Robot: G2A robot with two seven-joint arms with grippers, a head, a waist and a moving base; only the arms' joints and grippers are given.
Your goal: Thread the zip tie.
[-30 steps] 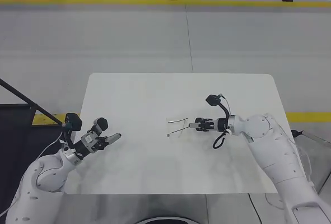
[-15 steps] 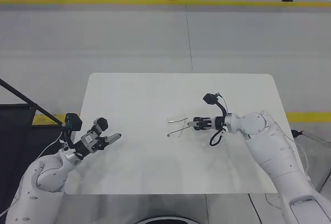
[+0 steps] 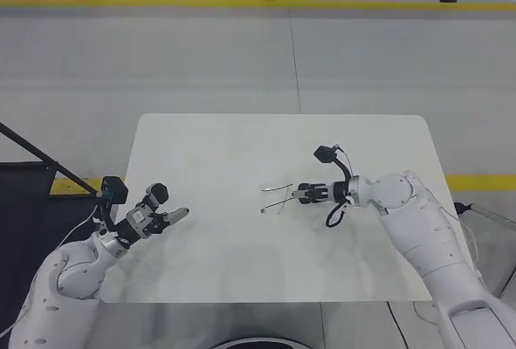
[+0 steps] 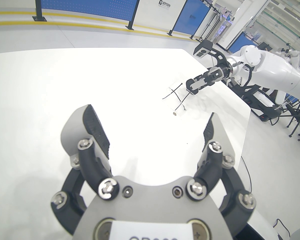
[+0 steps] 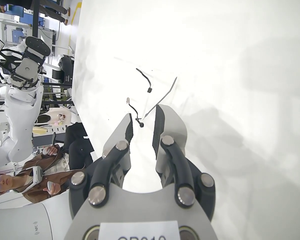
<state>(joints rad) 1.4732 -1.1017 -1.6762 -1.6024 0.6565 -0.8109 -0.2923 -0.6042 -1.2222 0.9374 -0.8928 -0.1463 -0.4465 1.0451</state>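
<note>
Thin black zip ties (image 3: 277,199) lie near the middle of the white table (image 3: 240,148), apparently with a clear strip beside them. In the right wrist view one tie (image 5: 133,111) curves to a small head between my fingertips, and a second tie (image 5: 145,78) lies just beyond. My right gripper (image 3: 299,193) (image 5: 143,117) hovers well above the ties' right end, narrowly open, its pads apart from the tie. The left wrist view shows it (image 4: 191,87) beside the ties (image 4: 176,96). My left gripper (image 3: 177,214) (image 4: 151,116) hovers wide open and empty at the table's left side.
A black frame and dark mat (image 3: 13,218) stand off the table's left edge. The table's right edge lies just behind my right arm. A person (image 5: 40,176) sits beyond the table, away from the work.
My right gripper has crept a little to the left, closer to the zip ties' end. The left arm and the ties have not moved.
</note>
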